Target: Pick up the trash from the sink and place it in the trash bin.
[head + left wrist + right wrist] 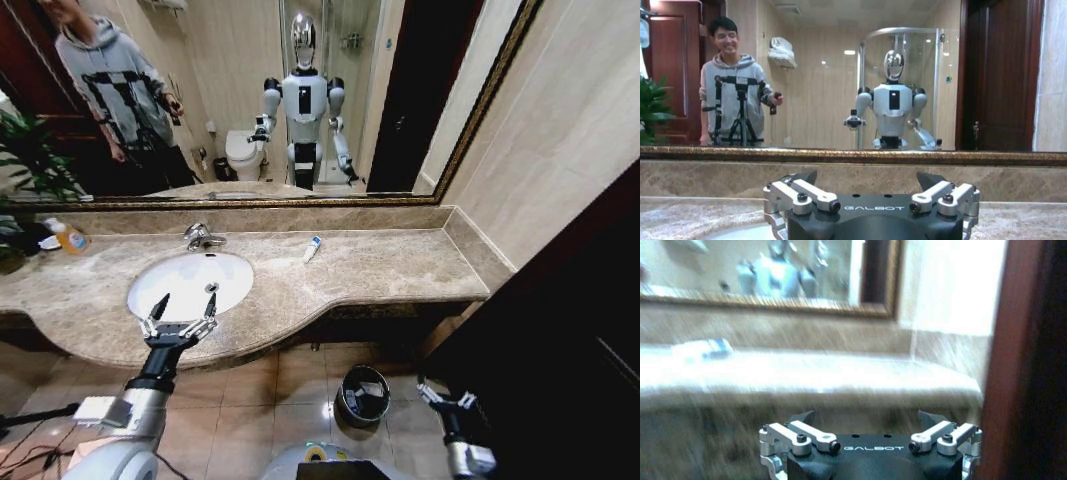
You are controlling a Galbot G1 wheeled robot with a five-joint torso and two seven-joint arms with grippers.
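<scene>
**Left arm raised at the basin**

The left gripper [178, 319] hovered, fingers spread and empty, over the sink [190, 283] front rim. The right gripper [446, 397] hung low, fingers apart, beside the trash bin [363, 394] on the tiled floor. One white tube [312, 249] lay on the marble countertop [390, 265] below the mirror [300, 100].

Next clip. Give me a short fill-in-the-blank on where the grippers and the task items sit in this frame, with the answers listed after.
1. The left gripper hangs open above the front rim of the ____.
2. A white tube with a blue end lies on the ____, to the right of the sink.
3. The trash bin stands on the ____, below the counter's edge.
4. The right gripper is low, to the ____ of the trash bin.

Missing words: sink; countertop; floor; right
</scene>
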